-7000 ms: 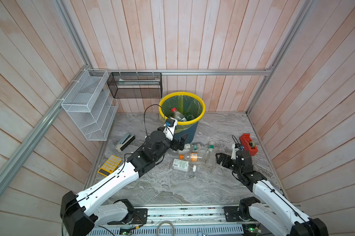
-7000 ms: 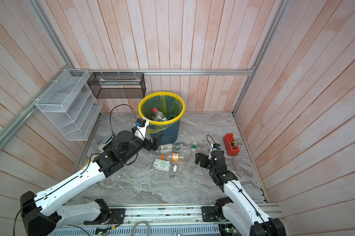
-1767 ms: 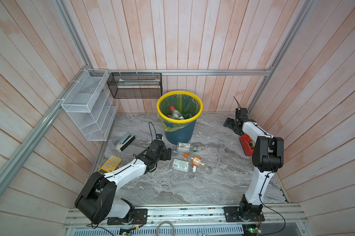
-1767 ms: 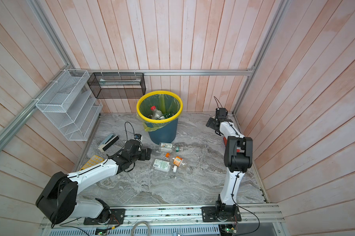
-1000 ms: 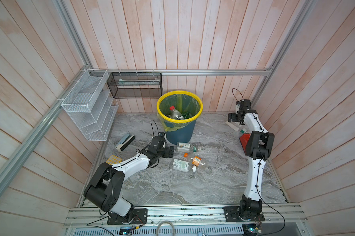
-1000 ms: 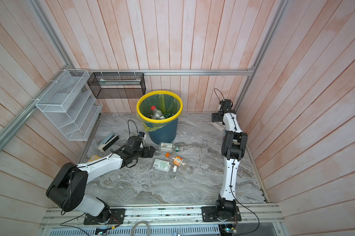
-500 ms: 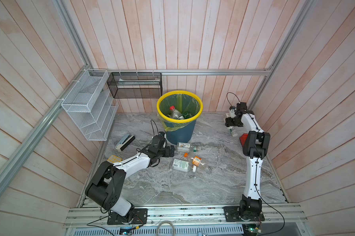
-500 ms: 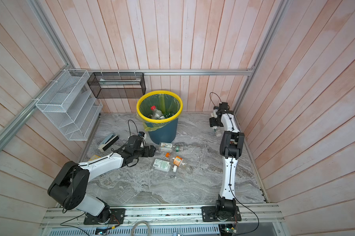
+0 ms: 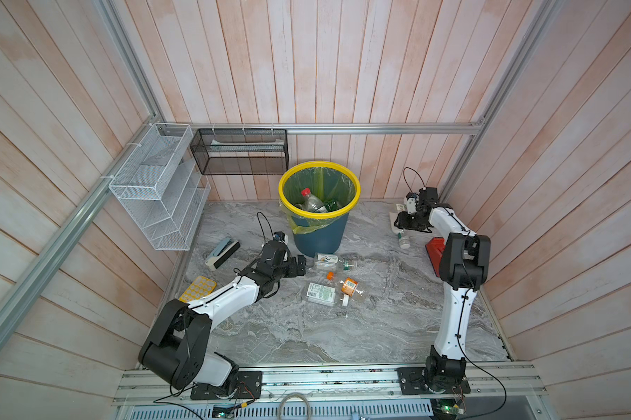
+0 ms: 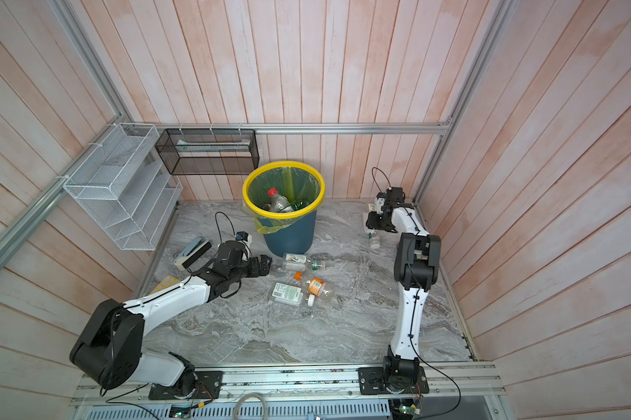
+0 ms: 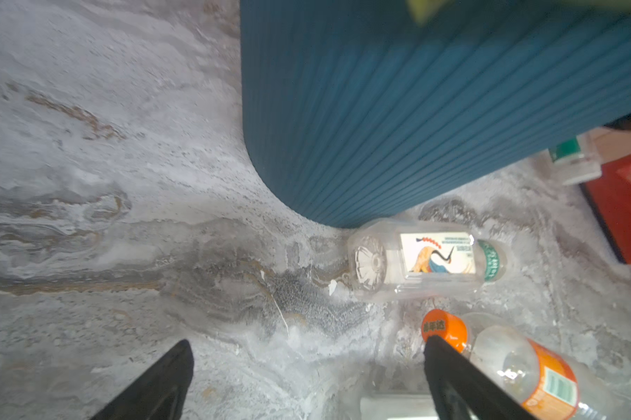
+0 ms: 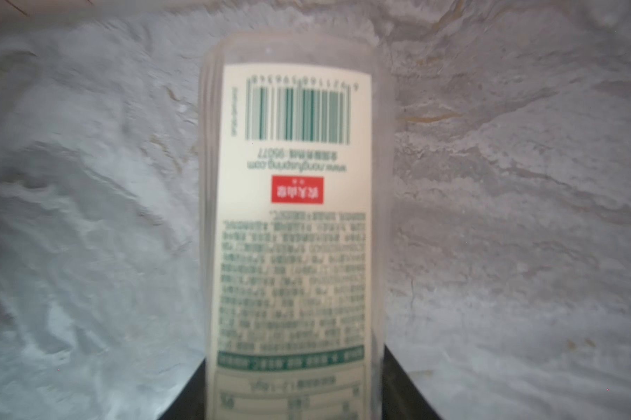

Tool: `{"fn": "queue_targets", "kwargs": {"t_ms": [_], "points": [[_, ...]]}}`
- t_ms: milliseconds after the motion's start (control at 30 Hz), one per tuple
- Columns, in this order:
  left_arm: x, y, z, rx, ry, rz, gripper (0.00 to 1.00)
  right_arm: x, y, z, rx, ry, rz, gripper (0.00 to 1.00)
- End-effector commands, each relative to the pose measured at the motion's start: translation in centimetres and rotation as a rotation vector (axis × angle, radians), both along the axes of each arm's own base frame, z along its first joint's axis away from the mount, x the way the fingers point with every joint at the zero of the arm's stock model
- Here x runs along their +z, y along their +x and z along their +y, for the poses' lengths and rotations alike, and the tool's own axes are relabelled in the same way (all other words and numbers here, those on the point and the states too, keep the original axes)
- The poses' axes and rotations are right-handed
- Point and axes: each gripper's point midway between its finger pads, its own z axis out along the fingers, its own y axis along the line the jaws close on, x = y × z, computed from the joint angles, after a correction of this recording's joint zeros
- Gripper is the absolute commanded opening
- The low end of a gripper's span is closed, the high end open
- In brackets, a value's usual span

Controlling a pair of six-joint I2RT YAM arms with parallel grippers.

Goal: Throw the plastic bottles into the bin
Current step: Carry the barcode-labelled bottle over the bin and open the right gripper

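Clear white-labelled bottle (image 12: 292, 218) is clamped in the right end effector (image 12: 294, 356), long axis running out along the jaws, at the far right of the bench (image 9: 343, 327); the bin (image 9: 319, 236) lies well leftward. Left end effector (image 11: 306, 342) open, empty.

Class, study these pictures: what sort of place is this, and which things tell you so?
Probably a robot test cell rather than a real room: two white-and-black robot arms on a metal base rail, and pale wooden plank walls in an aluminium frame.
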Motion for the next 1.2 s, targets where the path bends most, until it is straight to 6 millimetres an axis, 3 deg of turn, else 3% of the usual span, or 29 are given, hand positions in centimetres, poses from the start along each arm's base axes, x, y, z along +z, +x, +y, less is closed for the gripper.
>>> {"fn": "queue_targets", "kwargs": {"t_ms": [0, 167, 300, 433, 533, 600, 700, 767, 867, 933, 1000, 1067, 1167], "points": [[2.3, 0.0, 1.5, 0.073, -0.025, -0.097, 1.00, 13.6, 0.4, 1.5, -0.014, 0.132, -0.382, 0.37], [4.0, -0.8, 4.9, 0.202, 0.000, -0.178, 1.00, 22.8, -5.5, 2.2, -0.054, 0.286, -0.619, 0.37], [3.8, -1.3, 7.1, 0.277, -0.008, -0.158, 1.00, 29.8, -9.3, 2.9, -0.059, 0.366, -0.774, 0.37], [3.3, -2.0, 8.1, 0.310, -0.023, -0.137, 1.00, 37.0, -12.4, 3.8, -0.051, 0.441, -0.946, 0.39], [3.4, -2.4, 7.9, 0.294, -0.042, -0.138, 1.00, 40.4, -13.0, 6.7, 0.003, 0.506, -0.995, 0.40], [3.5, -2.4, 7.6, 0.280, -0.050, -0.135, 1.00, 41.2, -12.5, 10.5, 0.068, 0.530, -0.984, 0.40], [3.6, -2.5, 7.6, 0.278, -0.054, -0.130, 1.00, 39.6, -10.9, 16.9, 0.180, 0.583, -0.923, 0.40], [3.7, -2.5, 7.4, 0.270, -0.054, -0.128, 1.00, 37.3, -9.5, 22.0, 0.279, 0.585, -0.848, 0.42], [3.9, -2.4, 7.4, 0.271, -0.043, -0.111, 1.00, 32.8, -6.5, 26.7, 0.332, 0.466, -0.673, 0.59], [3.9, -2.3, 7.4, 0.273, -0.035, -0.100, 1.00, 30.8, -5.0, 27.3, 0.336, 0.413, -0.597, 0.76], [4.1, -2.4, 7.6, 0.274, -0.028, -0.102, 1.00, 30.5, -4.3, 26.5, 0.299, 0.352, -0.591, 0.83], [4.3, -2.6, 7.8, 0.279, -0.020, -0.105, 1.00, 32.4, -4.7, 25.0, 0.256, 0.295, -0.657, 0.94], [4.7, -2.9, 8.1, 0.284, -0.017, -0.120, 1.00, 35.5, -6.5, 22.9, 0.210, 0.258, -0.754, 0.97]]}}
